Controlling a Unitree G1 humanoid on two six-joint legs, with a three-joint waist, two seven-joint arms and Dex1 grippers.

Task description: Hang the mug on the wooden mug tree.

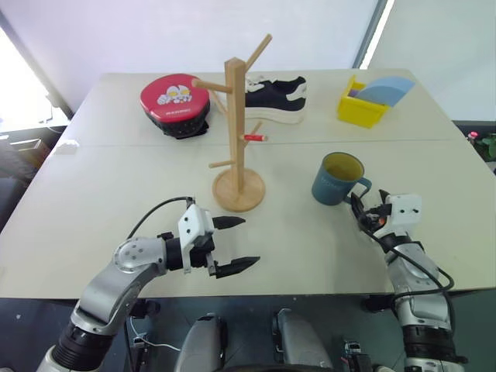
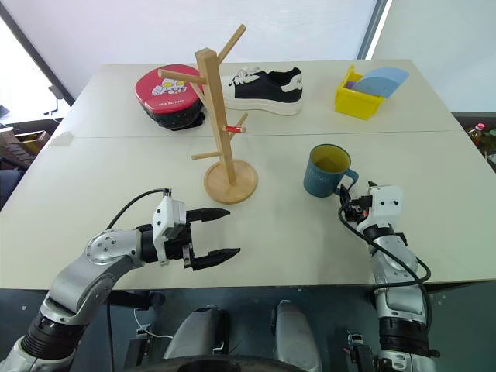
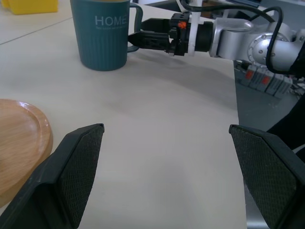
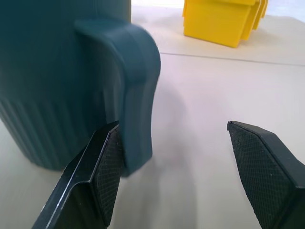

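The teal-blue mug [image 1: 337, 180] with a yellow-olive inside stands upright on the table, right of the wooden mug tree [image 1: 235, 116], its handle [image 4: 138, 90] turned toward the near right. My right gripper [image 1: 358, 208] is level at that handle and open. In the right wrist view the handle sits between the fingers, close against one finger [image 4: 102, 176], while the other finger [image 4: 267, 167] stands well clear. My left gripper [image 1: 246, 242] hovers open and empty near the table's front edge, just in front of the tree's round base [image 1: 239, 191], pointing toward the mug [image 3: 102, 33].
A red round tin [image 1: 175, 101], a black-and-white sneaker [image 1: 275, 97] and a yellow bin [image 1: 361, 107] holding a blue piece line the back of the table. A red-tipped peg [image 1: 254, 137] sticks out of the tree's right side. The table edge [image 1: 310, 291] runs close below both grippers.
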